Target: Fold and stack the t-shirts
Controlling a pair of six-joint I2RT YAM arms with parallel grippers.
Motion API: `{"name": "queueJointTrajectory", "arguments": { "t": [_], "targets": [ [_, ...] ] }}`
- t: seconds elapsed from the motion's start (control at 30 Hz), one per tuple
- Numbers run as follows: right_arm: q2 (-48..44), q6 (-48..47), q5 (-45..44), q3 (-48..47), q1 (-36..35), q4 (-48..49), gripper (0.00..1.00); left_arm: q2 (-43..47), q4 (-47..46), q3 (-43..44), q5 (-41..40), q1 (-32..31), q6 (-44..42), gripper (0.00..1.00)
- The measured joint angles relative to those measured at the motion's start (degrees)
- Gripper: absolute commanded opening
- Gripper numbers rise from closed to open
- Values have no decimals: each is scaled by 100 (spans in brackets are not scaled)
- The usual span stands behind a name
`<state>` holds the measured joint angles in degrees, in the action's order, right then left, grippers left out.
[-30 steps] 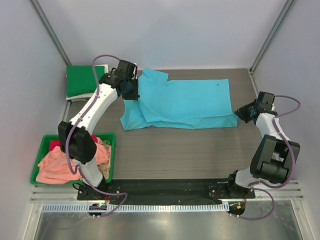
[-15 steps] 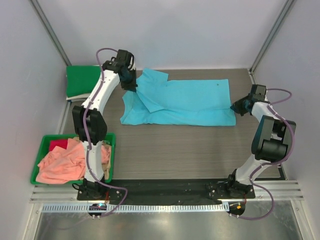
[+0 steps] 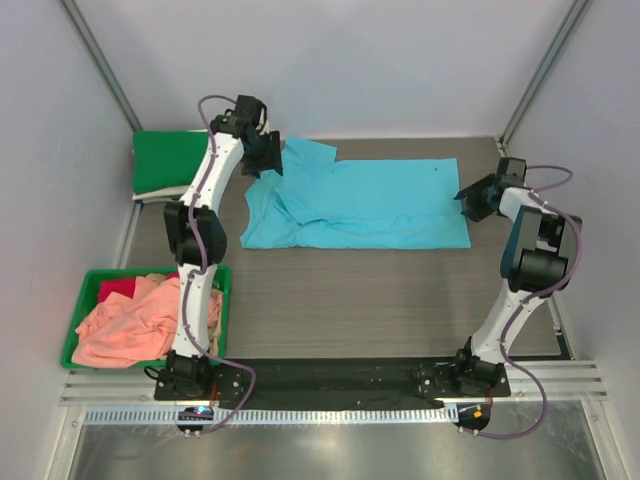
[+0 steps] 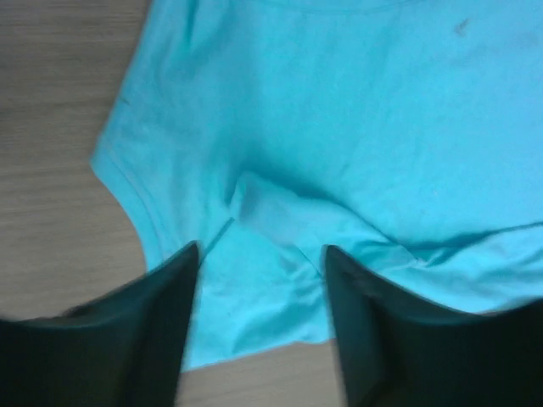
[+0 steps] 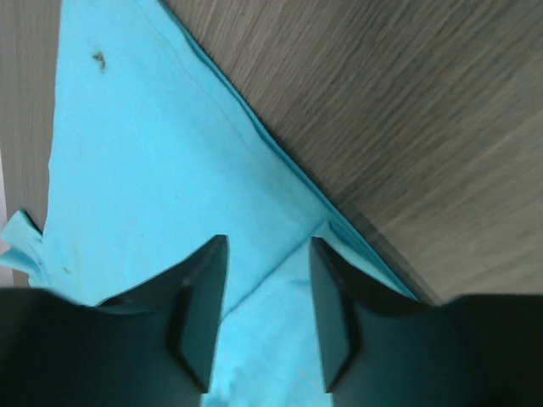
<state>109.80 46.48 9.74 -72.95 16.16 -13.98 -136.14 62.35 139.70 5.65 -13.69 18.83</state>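
Note:
A sky-blue t-shirt [image 3: 360, 205] lies flat across the middle of the table, folded lengthwise into a long band. My left gripper [image 3: 271, 164] hovers over its left end by a sleeve, jaws open, only cloth [image 4: 280, 153] showing below the gap [image 4: 259, 250]. At the shirt's right edge my right gripper [image 3: 464, 201] is open too, above a folded corner [image 5: 170, 170], with nothing between its fingers [image 5: 267, 242]. A salmon-pink t-shirt [image 3: 125, 325] and a red one [image 3: 115, 290] lie crumpled in the bin. A folded green t-shirt [image 3: 165, 160] lies at the back left.
The green plastic bin [image 3: 224, 300] stands at the near left beside the left arm's base. Bare wood-grain table [image 3: 370, 300] runs between the blue shirt and the arm bases. Metal frame posts [image 3: 530, 90] rise at the back corners.
Both grippers carried the shirt's near edge toward the back, then opened and let it go. The blue shirt now lies as a narrower band.

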Motion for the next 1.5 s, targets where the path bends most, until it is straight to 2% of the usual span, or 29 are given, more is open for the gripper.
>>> {"name": "queueJointTrajectory", "arguments": {
  "t": [0.03,0.07,0.17,0.27,0.47,0.57,0.7,0.83,0.93,1.07,1.27,1.5],
  "targets": [
    [179,-81,39,-177,-4,-52,59,-118,24,168,2,52,94,91],
    [284,-120,48,-278,-7,-87,65,-168,24,214,7,116,142,100],
    [258,-205,-39,-306,-11,-232,69,160,-140,-505,-15,249,330,100],
    [-186,-256,-236,15,-31,-238,69,1121,-505,-2234,-63,321,481,100],
    [-1794,-330,-544,1139,-31,-378,69,3617,-1458,-5342,-101,245,918,100],
    [-2312,-393,-588,1582,-31,-341,69,4481,-1982,-6312,-109,197,1115,100],
    [-2715,-448,-562,2264,-31,-310,69,5178,-2728,-7576,-264,120,1408,100],
    [-3174,-544,-623,2953,-31,-361,69,6151,-3012,-8935,-452,103,1803,100],
    [-3526,-581,-638,3230,-31,-356,69,6854,-3176,-9329,-575,85,2000,100],
    [-3646,-575,-542,3464,-72,-133,68,7265,-3427,-9582,-723,85,2192,100],
    [-3530,-568,-439,3707,-310,90,68,7134,-4050,-9949,-684,85,2468,100],
    [-3335,-573,-400,3794,-380,306,68,6529,-4476,-10078,-389,55,2728,100]
  ]
}}
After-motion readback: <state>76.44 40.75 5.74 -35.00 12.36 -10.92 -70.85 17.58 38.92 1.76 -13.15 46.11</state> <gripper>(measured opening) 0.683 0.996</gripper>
